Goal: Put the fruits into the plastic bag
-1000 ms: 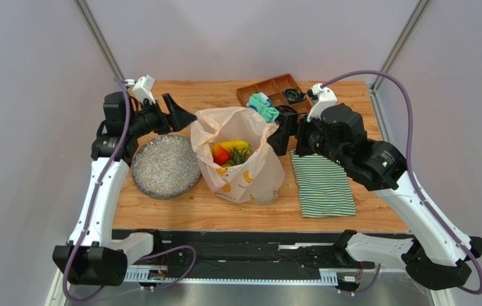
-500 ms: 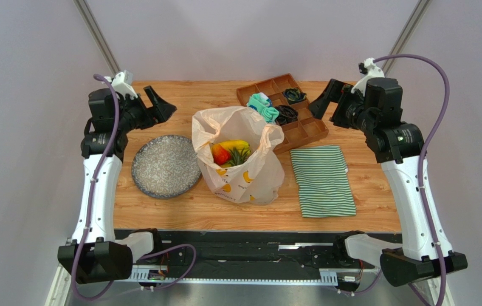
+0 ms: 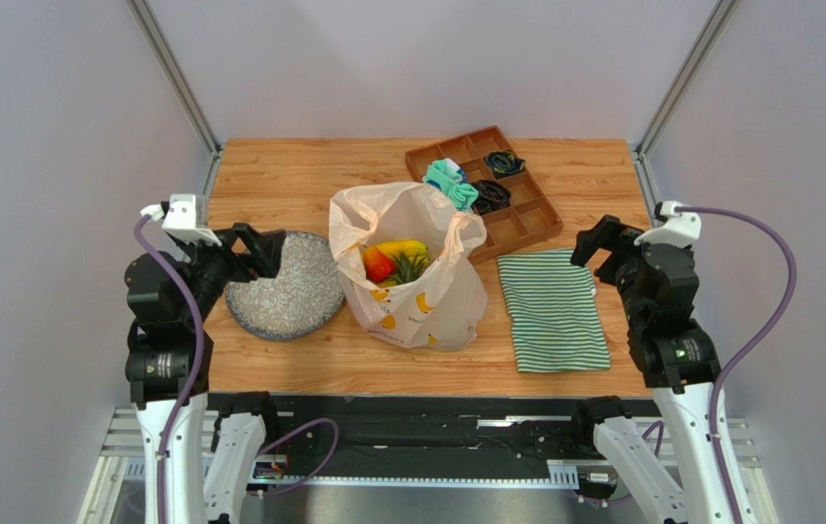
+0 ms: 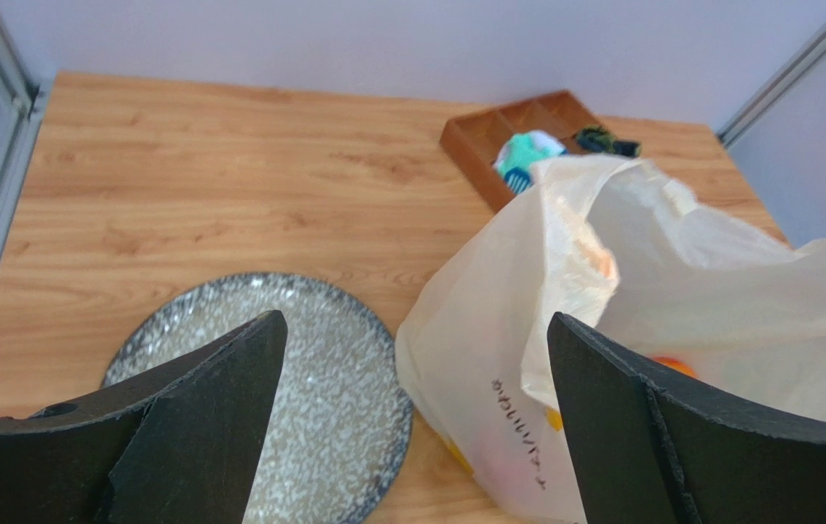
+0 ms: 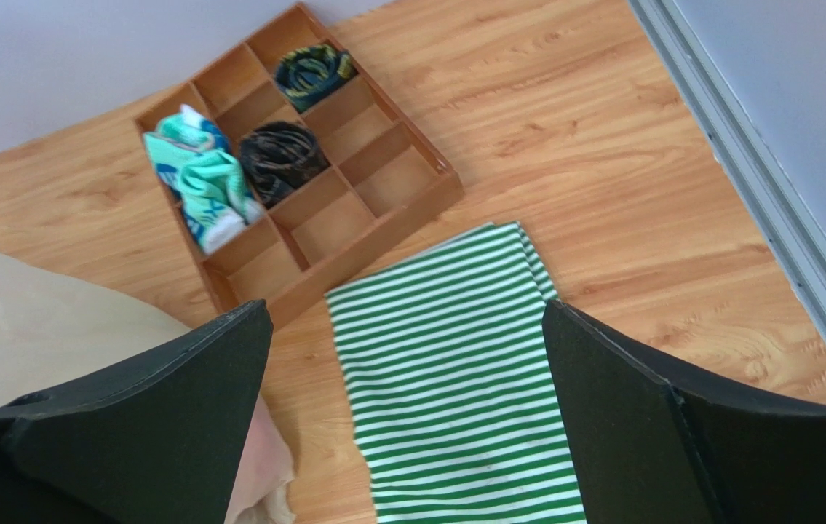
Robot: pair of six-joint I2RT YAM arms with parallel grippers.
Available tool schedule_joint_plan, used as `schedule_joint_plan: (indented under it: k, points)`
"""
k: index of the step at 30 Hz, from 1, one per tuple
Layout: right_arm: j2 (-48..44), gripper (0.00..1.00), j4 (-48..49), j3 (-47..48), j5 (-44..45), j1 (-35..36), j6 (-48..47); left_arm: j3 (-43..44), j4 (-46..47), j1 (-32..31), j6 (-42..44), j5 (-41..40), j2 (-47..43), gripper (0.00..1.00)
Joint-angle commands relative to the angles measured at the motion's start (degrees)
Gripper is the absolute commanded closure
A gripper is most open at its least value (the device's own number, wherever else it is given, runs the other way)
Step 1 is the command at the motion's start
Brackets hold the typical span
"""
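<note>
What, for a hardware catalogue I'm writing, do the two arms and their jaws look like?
The left arm and right arm match: black joint housings, white links, and a small white block at each wrist. A purple cable loops along each arm. The jaws are matte black, broad wedges tapering toward the tips, with flat inner faces.

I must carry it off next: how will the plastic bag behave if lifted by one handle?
Probably floppy: the plastic bag is thin, crinkled film slumping on the table. Its fruits would likely sag together and shift. Pushed, it may crumple rather than slide.
</note>
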Motion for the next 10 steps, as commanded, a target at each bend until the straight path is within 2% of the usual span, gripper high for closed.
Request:
schedule_joint_plan:
  k: [1,10]
  points:
    - [-3.04,0.00,9.81,-6.26,4.87,-0.10,-1.91,-4.68,-1.26,0.26,3.09,-3.66,-1.01,0.02]
    - [-2.60,0.00,9.63,-5.75,4.87,-0.18,-4.11,-5.66,-0.30,0.26,3.09,-3.75,-3.30,0.02]
